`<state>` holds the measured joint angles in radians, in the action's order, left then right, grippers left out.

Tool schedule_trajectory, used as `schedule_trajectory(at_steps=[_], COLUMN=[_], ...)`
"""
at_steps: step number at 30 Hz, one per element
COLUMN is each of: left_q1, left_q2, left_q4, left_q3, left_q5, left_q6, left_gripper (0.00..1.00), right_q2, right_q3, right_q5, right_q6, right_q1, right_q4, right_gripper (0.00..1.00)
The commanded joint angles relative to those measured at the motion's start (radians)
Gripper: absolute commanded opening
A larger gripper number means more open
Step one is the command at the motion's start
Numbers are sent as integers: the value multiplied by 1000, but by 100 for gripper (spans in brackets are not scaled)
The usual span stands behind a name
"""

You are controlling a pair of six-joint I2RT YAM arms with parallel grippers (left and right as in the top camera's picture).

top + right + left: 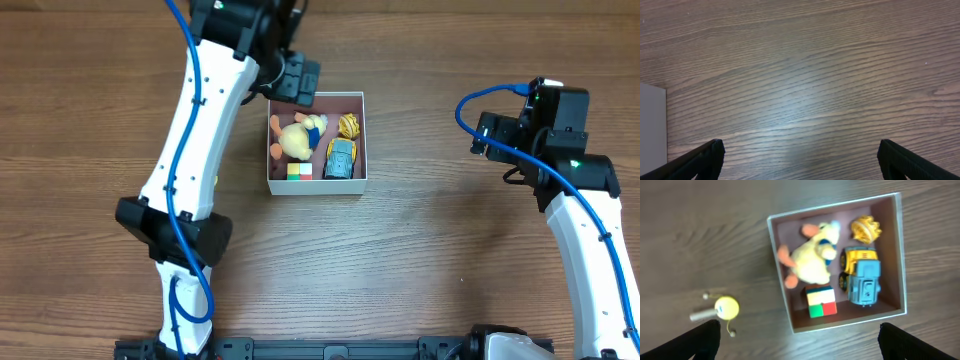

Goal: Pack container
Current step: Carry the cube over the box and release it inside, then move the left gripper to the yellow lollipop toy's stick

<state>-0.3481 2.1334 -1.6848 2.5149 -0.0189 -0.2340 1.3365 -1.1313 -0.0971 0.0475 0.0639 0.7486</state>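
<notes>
The container [316, 187] is a square white-walled box with a mauve floor at the table's middle. It holds a yellow plush duck [296, 140], a blue and yellow toy truck [341, 158], a coloured cube [299, 171] and a small gold toy [348, 125]. My left gripper [296, 82] hovers over the box's far left corner, open and empty. The left wrist view looks down on the container [850, 321], duck [812, 255], truck [862, 275], cube [821, 301] and gold toy [866, 228], with the gripper [800, 335] open. My right gripper [490, 140] is open and empty to the right of the box.
A small yellow ball toy with a grey stick [726, 307] lies on the wood outside the box; in the overhead view my left arm mostly hides it. The right wrist view shows bare wood under the gripper [800, 155] and a pale box wall [651, 125] at its left edge.
</notes>
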Motion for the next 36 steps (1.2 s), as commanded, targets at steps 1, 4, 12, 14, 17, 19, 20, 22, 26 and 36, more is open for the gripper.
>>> schedule_trajectory(at_steps=[1,4,12,14,17,19,20,22,26,36], left_q1=[61,108,174,175,175,175,175,181,233,433], left_q2=[-112,-227,-602,-653,-683,-681,-680,-680,-667,-512], left_q4=[-5,-5,60,81,89,90,96,99,36,74], left_q3=[-128,-309,-808,-876,-924,-930,-930,-930,-930,-942], left_q5=[-13,-143,-324,-309,-211,-161,-175,-199,-181,-130], left_q6=[-182,-366,-669,-743,-817,-817,-826,-894,-1198,-1457], left_gripper=[100,100,100,100,100,100,100,100,100,100], right_q2=[-2,-2,-2,-2,-2,-2,-2,-2,-2,-2], right_q3=[-1,-1,-1,-1,-1,-1,-1,-1,-1,-1], right_q5=[-14,-14,-14,-14,-14,-14,-14,-14,-14,-14], right_q6=[-7,-7,-7,-7,-7,-7,-7,-7,-7,-7], right_q1=[2,2,2,2,2,2,2,2,2,2], right_q4=[-7,-7,-7,-7,-7,-7,-7,-7,-7,-7], right_gripper=[100,100,100,100,100,100,100,100,100,100])
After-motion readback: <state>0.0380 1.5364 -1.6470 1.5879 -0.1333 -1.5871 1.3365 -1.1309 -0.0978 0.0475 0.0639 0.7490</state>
